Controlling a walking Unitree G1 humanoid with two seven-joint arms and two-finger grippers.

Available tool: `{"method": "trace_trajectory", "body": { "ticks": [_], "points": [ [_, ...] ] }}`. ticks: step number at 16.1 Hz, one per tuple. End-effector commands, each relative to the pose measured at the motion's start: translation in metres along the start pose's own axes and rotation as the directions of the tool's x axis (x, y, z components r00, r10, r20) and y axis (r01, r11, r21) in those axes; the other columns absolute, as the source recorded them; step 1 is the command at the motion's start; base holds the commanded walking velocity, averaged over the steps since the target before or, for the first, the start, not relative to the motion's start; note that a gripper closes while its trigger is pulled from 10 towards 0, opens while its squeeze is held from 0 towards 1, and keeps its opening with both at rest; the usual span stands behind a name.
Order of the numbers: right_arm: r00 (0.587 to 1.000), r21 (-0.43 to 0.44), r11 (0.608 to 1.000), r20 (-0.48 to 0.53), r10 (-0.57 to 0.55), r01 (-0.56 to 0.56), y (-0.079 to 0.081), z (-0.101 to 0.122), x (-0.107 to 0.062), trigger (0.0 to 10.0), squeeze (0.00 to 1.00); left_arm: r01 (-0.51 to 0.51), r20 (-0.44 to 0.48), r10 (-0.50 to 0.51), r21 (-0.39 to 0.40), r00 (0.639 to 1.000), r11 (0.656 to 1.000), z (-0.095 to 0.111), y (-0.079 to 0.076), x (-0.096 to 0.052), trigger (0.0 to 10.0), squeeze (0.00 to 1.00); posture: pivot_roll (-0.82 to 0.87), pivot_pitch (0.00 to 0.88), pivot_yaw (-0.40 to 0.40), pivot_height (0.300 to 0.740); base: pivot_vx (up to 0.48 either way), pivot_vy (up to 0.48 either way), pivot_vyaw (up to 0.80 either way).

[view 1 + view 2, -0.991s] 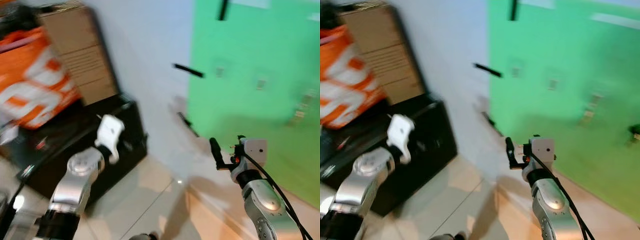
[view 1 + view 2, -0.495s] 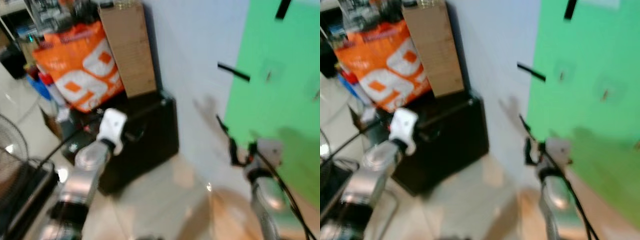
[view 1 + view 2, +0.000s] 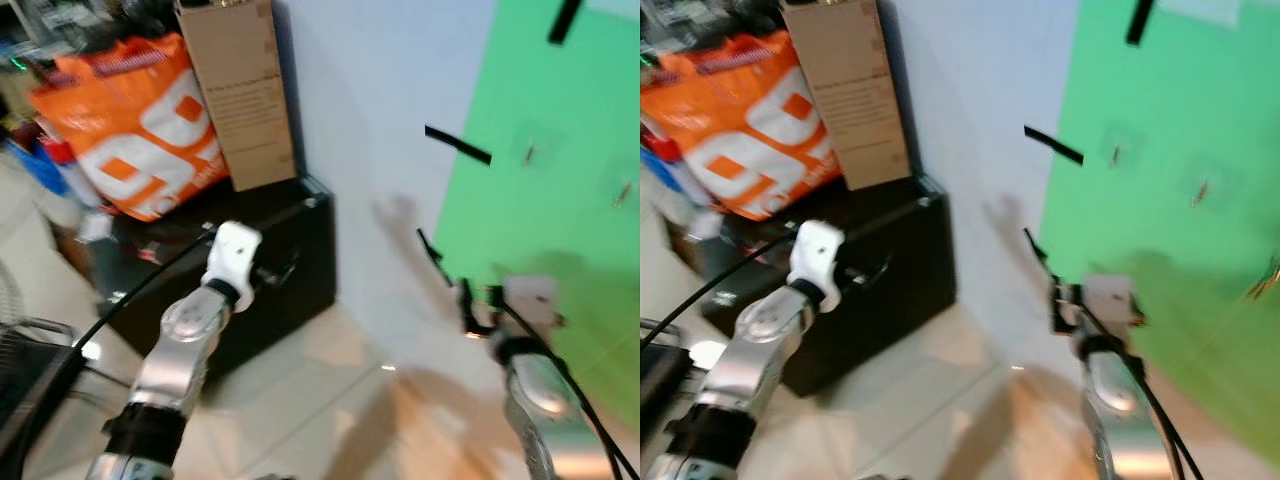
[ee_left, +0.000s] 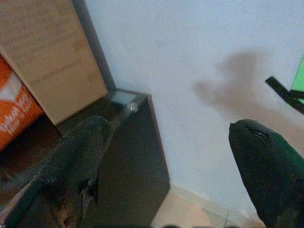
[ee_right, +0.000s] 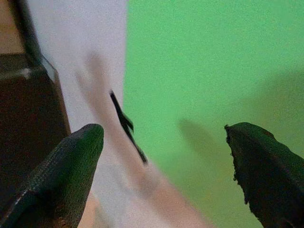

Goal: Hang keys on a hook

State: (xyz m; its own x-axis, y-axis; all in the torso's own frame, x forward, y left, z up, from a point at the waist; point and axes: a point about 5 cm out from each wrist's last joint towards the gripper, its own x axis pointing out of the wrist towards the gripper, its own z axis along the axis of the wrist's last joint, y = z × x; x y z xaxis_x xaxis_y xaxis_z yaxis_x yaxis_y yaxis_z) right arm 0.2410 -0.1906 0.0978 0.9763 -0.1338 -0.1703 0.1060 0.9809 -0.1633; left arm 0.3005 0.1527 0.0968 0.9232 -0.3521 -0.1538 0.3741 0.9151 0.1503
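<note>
Now | left gripper (image 4: 166, 156) spread, empty | right gripper (image 5: 166, 161) spread, empty | keys' axis unseen

A black box-shaped cabinet (image 3: 270, 280) stands on the pale tiled floor (image 3: 300, 400) against the white wall (image 3: 370, 120). On the cabinet, a tall brown cardboard box (image 3: 240, 95) leans at the wall, with an orange and white plastic bag (image 3: 130, 130) to its left. A green backdrop sheet (image 3: 560, 170) hangs to the right.
</note>
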Motion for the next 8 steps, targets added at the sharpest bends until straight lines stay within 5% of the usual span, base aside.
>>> {"method": "trace_trajectory", "body": {
  "ticks": [1, 3, 8],
  "points": [
    [1.000, -0.014, 1.000, -0.013, -0.007, 0.006, -0.003, -0.003, 0.000, 10.0, 1.00, -0.032, 0.005, 0.032, -0.004, 0.999, 0.999, 0.003, 0.003, -0.004, 10.0, 0.07, -0.08, 0.000, 0.028, 0.740, 0.292, 0.000, 0.00],
    [0.999, 0.011, 1.000, -0.025, 0.022, -0.022, 0.006, -0.006, 0.006, 10.0, 1.00, -0.050, 0.001, 0.050, 0.014, 0.999, 0.999, 0.001, 0.005, -0.016, 10.0, 0.07, -0.03, 0.000, -0.005, 0.740, 0.298, 0.000, 0.00],
    [0.999, 0.008, 0.999, -0.014, 0.040, -0.040, 0.012, -0.001, 0.013, 10.0, 1.00, -0.061, -0.001, 0.061, 0.013, 0.998, 0.998, 0.005, 0.010, -0.016, 10.0, 0.07, -0.03, 0.000, 0.003, 0.740, 0.296, 0.000, 0.00]
  ]
}}
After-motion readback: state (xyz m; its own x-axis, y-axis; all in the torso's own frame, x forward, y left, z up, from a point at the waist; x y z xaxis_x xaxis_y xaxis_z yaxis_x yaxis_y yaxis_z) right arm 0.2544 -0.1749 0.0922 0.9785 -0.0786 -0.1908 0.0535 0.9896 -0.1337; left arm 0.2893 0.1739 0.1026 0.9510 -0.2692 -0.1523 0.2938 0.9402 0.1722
